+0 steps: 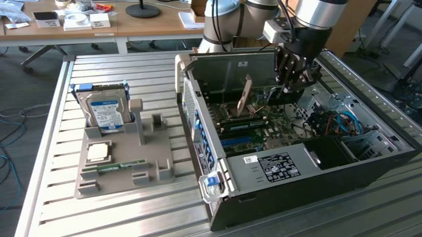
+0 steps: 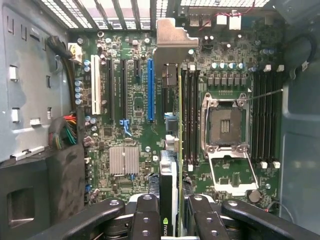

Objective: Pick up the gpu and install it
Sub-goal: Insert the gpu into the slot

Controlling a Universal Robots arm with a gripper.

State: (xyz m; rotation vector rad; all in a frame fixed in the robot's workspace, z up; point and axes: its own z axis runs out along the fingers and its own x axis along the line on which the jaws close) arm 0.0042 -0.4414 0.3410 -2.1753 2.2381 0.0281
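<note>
The gpu (image 1: 245, 96) hangs on edge inside the open computer case (image 1: 369, 163), above the motherboard (image 1: 264, 126), with its metal bracket toward the case's rear wall. My gripper (image 1: 291, 88) is shut on the card's far end. In the wrist view the gpu (image 2: 170, 170) is seen edge-on between my fingers (image 2: 145, 215), its bracket pointing at the rear slots. It hovers beside the blue expansion slot (image 2: 150, 90), between that slot and the memory slots (image 2: 190, 115). I cannot tell whether its lower edge touches the board.
On the exterior view's left, a grey holder tray (image 1: 125, 168) carries a silver hard drive (image 1: 105, 113), a processor chip (image 1: 99, 152) and a green RAM stick (image 1: 122, 166). Cables (image 1: 339, 123) and a drive cage lie inside the case. The empty processor socket (image 2: 224, 125) sits nearby.
</note>
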